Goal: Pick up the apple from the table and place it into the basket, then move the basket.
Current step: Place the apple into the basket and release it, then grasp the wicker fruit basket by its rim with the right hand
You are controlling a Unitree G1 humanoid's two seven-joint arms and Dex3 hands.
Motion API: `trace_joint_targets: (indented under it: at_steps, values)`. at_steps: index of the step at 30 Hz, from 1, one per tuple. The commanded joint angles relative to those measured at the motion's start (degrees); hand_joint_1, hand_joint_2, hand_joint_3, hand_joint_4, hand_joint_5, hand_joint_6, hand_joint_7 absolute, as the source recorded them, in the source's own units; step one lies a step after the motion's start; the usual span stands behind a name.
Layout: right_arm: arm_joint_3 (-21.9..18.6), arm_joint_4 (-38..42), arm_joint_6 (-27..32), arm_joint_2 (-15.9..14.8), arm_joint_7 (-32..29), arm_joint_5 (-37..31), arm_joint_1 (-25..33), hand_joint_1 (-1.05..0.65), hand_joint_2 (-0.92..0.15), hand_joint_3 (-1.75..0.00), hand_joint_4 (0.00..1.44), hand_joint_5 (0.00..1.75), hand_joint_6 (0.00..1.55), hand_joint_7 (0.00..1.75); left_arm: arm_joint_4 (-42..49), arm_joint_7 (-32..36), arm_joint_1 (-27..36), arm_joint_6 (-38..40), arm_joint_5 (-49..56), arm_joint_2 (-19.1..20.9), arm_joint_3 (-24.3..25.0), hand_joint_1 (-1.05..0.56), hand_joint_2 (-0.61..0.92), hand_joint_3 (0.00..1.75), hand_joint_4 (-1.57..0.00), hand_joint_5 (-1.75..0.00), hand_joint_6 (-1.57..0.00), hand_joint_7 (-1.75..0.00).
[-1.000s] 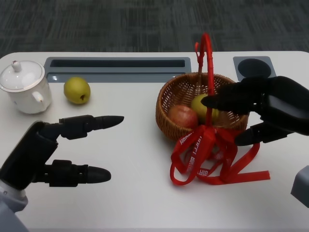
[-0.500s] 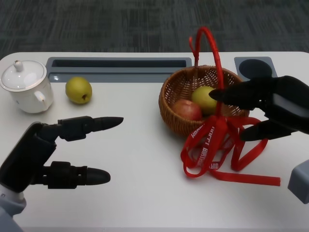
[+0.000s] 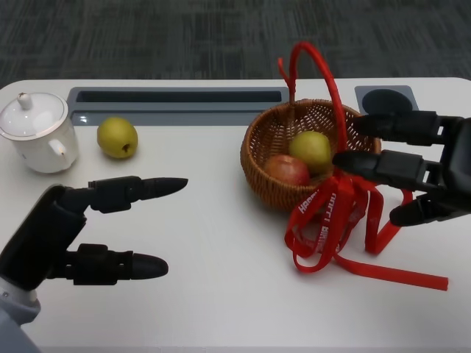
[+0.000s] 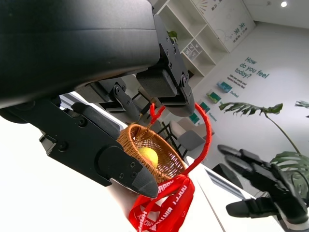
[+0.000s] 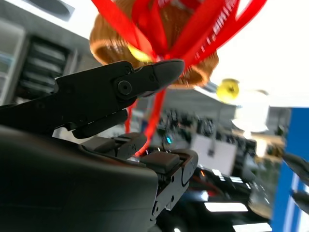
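A: Where is the fruit now?

B: The red apple (image 3: 282, 169) lies inside the round brown wicker basket (image 3: 259, 147), touching a yellow-green pear (image 3: 310, 149). The basket stands on the white worktop (image 3: 221, 257), right of centre. A second yellow-green pear (image 3: 118, 137) sits well apart near a white lidded teapot (image 3: 35, 132).

A: So only moving the basket is left. How will it handle?

B: Likely light and fairly stiff, since it is woven, but it could tip if pushed high up. The thin red arched handle (image 3: 321, 70) is probably the place to take hold; the loose red printed ribbon (image 3: 331, 220) trailing over the worktop is soft and would just slide or snag.

A: And the right robot hand (image 3: 419, 165)?

B: Its fingers are spread, reaching from the basket's right side. One fingertip is near the ribbon knot at the handle's base, but clear of it. It grips nothing.

A: The left robot hand (image 3: 73, 235)?

B: Spread too, hovering well away, holding nothing.
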Motion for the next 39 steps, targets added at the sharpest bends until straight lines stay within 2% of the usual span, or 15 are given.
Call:
trace_joint_targets:
  at_steps: [1,6,10,12,16,20,23,29,34,39]
  values:
    - [-1.4,-5.0,-0.9,-2.6,-2.9,0.3,2.0,-0.61,-0.91,-0.02,0.31,0.00,0.27,0.01,0.7,-0.7,-1.0,0.3,0.3,0.5,0.2,-0.44,0.65,0.00,-0.84,-0.01,-0.78,-0.01]
    - [-3.1,-7.8,-1.3,-3.9,-3.1,0.7,2.6,-0.58,-0.92,-0.01,0.33,0.01,0.34,0.03,0.6,-0.7,-1.3,0.8,0.4,0.5,0.2,-0.43,0.65,0.00,-0.84,-0.01,-0.78,-0.01]
    - [-4.1,-6.1,-2.7,-4.2,-4.1,1.2,1.5,-0.58,-0.88,0.00,0.45,0.03,0.50,0.04,0.4,-0.6,-1.1,0.7,0.4,0.5,0.2,-0.43,0.65,0.00,-0.85,-0.01,-0.78,-0.01]
    - [-4.8,-5.2,-3.0,-4.6,-4.4,1.8,1.6,-0.58,-0.86,0.00,0.50,0.04,0.53,0.03,0.2,-0.6,-0.8,0.6,0.4,0.6,0.3,-0.43,0.65,0.00,-0.85,-0.01,-0.78,-0.01]
    - [-5.4,-3.7,-1.3,-5.2,-6.9,0.6,1.7,-0.60,-0.84,0.00,0.54,0.03,0.51,0.01,0.1,-0.6,-0.5,0.3,0.1,0.6,0.4,-0.42,0.64,0.00,-0.86,-0.01,-0.79,-0.01]
    - [-4.7,-1.0,0.8,-5.7,-9.3,-1.3,0.2,-0.60,-0.87,-0.01,0.54,0.01,0.50,0.01,0.1,-0.7,-0.5,0.3,-0.2,0.6,0.4,-0.41,0.64,0.00,-0.86,-0.01,-0.80,-0.01]
    - [-4.4,1.9,0.9,-5.2,-8.4,-0.8,-1.2,-0.61,-0.84,0.00,0.55,0.01,0.51,0.01,-0.4,-0.6,-0.3,0.8,0.2,0.7,0.4,-0.42,0.64,0.00,-0.86,-0.01,-0.80,-0.01]
    - [-2.0,11.5,1.3,-2.4,-6.8,-0.8,-6.4,-0.62,-0.82,0.00,0.55,0.01,0.53,0.01,-0.3,-0.5,-0.4,0.4,0.9,0.5,0.2,-0.42,0.64,0.00,-0.87,-0.01,-0.80,0.00]
    - [2.5,19.5,4.6,1.4,-5.8,-2.3,-11.5,-0.58,-0.84,-0.01,0.51,0.00,0.50,0.00,-0.8,-0.4,-0.1,0.7,1.3,0.5,0.3,-0.43,0.65,0.00,-0.87,-0.01,-0.80,0.00]
    - [7.4,24.4,7.7,5.9,-6.2,-3.5,-15.2,-0.63,-0.88,-0.01,0.51,0.01,0.50,0.00,-1.8,-0.2,0.5,1.2,1.4,0.4,0.4,-0.42,0.64,0.00,-0.87,-0.01,-0.80,0.00]
